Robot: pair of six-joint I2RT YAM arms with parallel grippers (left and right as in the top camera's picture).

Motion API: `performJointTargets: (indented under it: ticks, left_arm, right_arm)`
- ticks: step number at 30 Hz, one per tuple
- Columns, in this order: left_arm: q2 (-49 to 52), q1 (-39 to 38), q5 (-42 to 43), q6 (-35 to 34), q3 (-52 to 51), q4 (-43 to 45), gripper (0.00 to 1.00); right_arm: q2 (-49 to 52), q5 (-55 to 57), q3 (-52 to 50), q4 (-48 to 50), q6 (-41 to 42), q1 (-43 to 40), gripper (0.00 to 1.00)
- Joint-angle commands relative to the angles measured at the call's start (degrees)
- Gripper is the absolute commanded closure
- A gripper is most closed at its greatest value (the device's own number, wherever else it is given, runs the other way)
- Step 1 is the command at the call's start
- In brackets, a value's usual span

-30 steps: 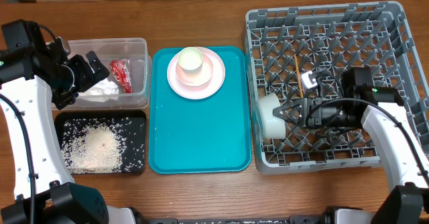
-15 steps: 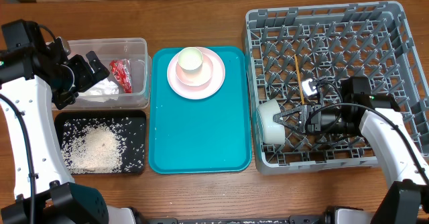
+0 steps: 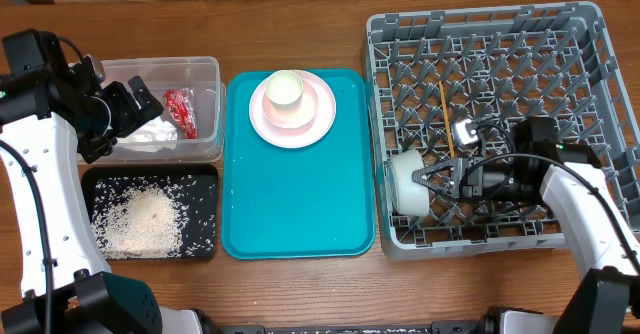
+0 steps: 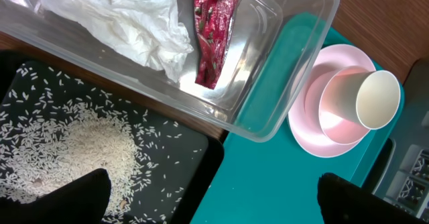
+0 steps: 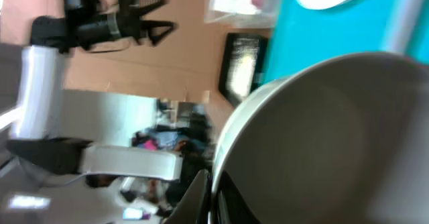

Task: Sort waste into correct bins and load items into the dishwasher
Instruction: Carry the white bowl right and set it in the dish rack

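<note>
My right gripper [image 3: 432,184] is shut on the rim of a grey-white bowl [image 3: 406,182], held on its side at the front left corner of the grey dishwasher rack [image 3: 590,34]. In the right wrist view the bowl [image 5: 335,137] fills the lower right of the frame, with its rim pinched between my fingers [image 5: 200,192]. A wooden chopstick [image 3: 445,119] lies in the rack. My left gripper [image 3: 135,104] hangs open over the clear tub [image 3: 210,69], which holds the red wrapper [image 4: 213,39] and the white tissue [image 4: 127,23]. Rice [image 4: 80,143] lies in the black tray [image 4: 184,150].
The teal tray [image 3: 300,204] sits between the bins and the rack. On it stands the pink plate [image 3: 322,119] with a pinkish bowl [image 4: 338,106] and a cream cup [image 3: 285,89] stacked on top. The rack's pegs stand close around the held bowl.
My right gripper has carried the bowl a little toward the table's front and slightly right, inside the rack. The left arm has not moved.
</note>
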Motion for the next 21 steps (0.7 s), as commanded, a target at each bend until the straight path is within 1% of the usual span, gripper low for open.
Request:
performJointTargets:
  ticks: [1, 8, 12, 21]
  left_arm:
    - [-0.9, 0.0, -0.1, 0.6, 0.8, 0.1, 0.00]
    - [-0.9, 0.1, -0.1, 0.6, 0.8, 0.1, 0.00]
    - [-0.9, 0.1, -0.1, 0.6, 0.8, 0.1, 0.00]
    - [-0.9, 0.0, -0.1, 0.6, 0.8, 0.1, 0.00]
  right_arm:
    - [-0.8, 6.1, -0.6, -0.8, -0.2, -2.6, 0.95]
    - [-0.8, 13.1, -0.6, -2.2, -0.2, -6.8, 0.88]
    - [-0.8, 15.0, -0.6, -2.1, -0.2, -7.3, 0.82]
    - [-0.8, 23.0, -0.6, 0.3, -0.2, -7.3, 0.77]
